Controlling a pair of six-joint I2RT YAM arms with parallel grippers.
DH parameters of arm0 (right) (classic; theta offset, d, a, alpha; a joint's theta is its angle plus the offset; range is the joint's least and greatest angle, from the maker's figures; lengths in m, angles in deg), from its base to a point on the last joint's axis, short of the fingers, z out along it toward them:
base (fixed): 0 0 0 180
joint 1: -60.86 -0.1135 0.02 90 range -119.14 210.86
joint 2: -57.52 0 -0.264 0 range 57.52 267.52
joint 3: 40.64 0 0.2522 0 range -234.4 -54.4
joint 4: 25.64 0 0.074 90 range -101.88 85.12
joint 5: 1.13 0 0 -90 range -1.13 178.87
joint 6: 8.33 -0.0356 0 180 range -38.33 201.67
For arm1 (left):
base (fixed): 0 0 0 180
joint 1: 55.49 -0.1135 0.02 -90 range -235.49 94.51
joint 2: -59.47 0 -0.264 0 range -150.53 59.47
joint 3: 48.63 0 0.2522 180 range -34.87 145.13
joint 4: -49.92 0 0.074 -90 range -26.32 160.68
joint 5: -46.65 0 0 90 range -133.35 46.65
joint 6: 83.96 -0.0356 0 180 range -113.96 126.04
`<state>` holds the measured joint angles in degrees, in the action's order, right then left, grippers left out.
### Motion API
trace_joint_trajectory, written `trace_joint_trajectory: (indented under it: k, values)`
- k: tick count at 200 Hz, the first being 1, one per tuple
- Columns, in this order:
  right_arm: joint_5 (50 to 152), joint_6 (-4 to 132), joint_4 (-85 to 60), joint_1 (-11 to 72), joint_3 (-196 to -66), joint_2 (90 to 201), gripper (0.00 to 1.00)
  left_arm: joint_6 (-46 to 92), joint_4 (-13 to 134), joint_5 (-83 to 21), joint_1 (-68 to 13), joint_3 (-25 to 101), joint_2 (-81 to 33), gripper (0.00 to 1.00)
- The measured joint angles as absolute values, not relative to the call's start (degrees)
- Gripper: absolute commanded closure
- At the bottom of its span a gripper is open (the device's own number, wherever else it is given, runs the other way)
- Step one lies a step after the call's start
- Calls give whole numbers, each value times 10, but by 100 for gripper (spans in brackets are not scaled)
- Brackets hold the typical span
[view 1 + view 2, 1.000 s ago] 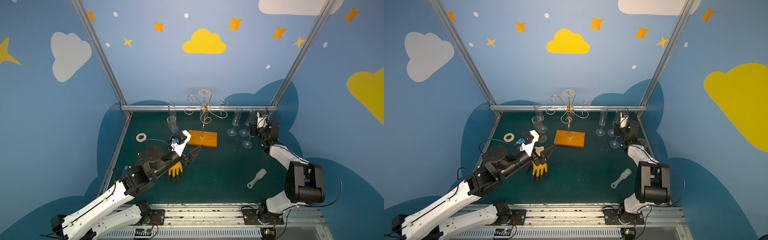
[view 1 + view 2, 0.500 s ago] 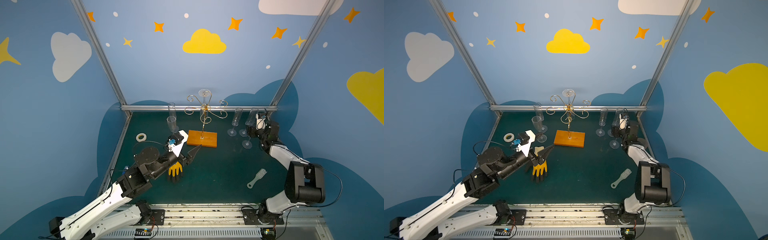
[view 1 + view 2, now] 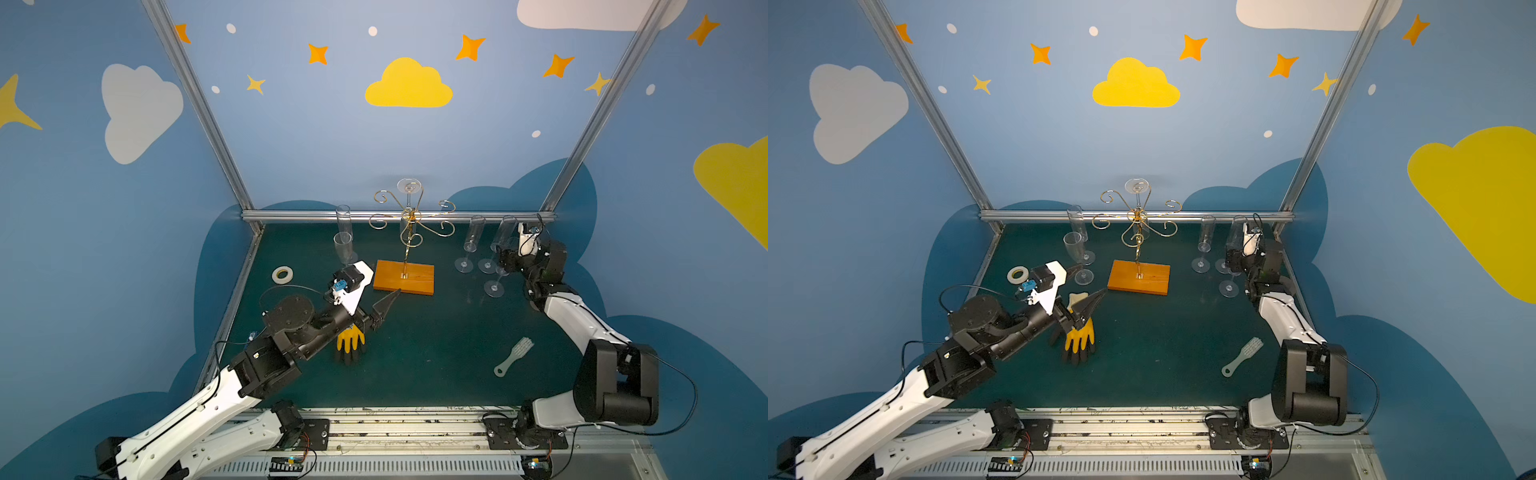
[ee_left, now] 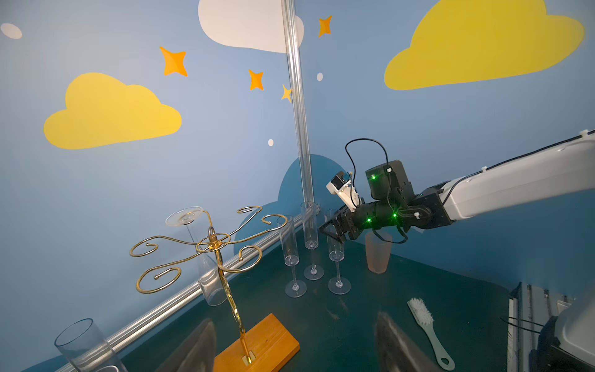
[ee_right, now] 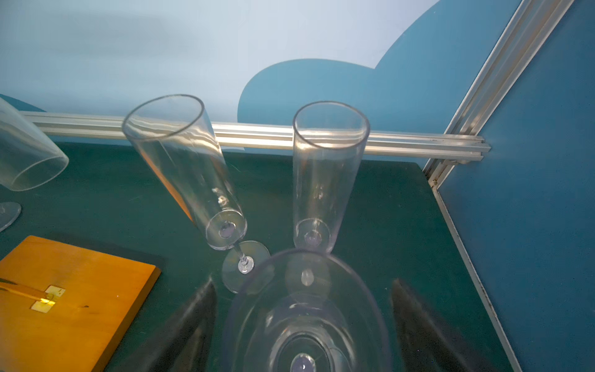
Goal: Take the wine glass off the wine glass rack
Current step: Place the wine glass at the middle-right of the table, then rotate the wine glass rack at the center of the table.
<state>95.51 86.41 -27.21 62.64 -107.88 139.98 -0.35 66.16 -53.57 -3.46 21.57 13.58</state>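
The wine glass rack (image 3: 409,245) (image 4: 222,267) is gold wire on an orange wooden base (image 3: 404,277). One wine glass (image 3: 409,185) (image 4: 185,216) hangs upside down from a rear arm, foot on top. My left gripper (image 3: 1086,286) (image 4: 294,348) is open and holds nothing. It is high above the mat, just short of the base's near left corner. My right gripper (image 3: 503,261) (image 5: 304,325) is open at the back right. Its fingers (image 5: 190,322) stand apart on either side of an upright flute (image 5: 306,309) resting on the mat.
Two flutes (image 3: 344,247) stand left of the rack and three right of it. A tape roll (image 3: 282,274), a yellow and black glove (image 3: 351,343) and a pale brush (image 3: 515,355) lie on the mat. A pinkish cup (image 4: 377,254) stands behind my right gripper.
My right gripper's jaws have spread away from the flute between them, which stays standing in place. The left arm has shifted only slightly.
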Motion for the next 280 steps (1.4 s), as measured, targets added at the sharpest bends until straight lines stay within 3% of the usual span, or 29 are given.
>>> trace_joint_trajectory:
  k: [98,147,205,280]
  values:
    - [964,853,-228,627,-1089,1303,16,-11,658,-554,-45,199,164,22]
    - [1014,847,-205,626,-1091,1251,16,-10,692,-548,-90,232,150,22]
    - [1060,832,-135,614,-1116,1197,16,24,772,-421,-258,420,30,22]
    - [1124,810,-34,587,-1133,1132,17,160,857,-233,-393,758,-278,27]
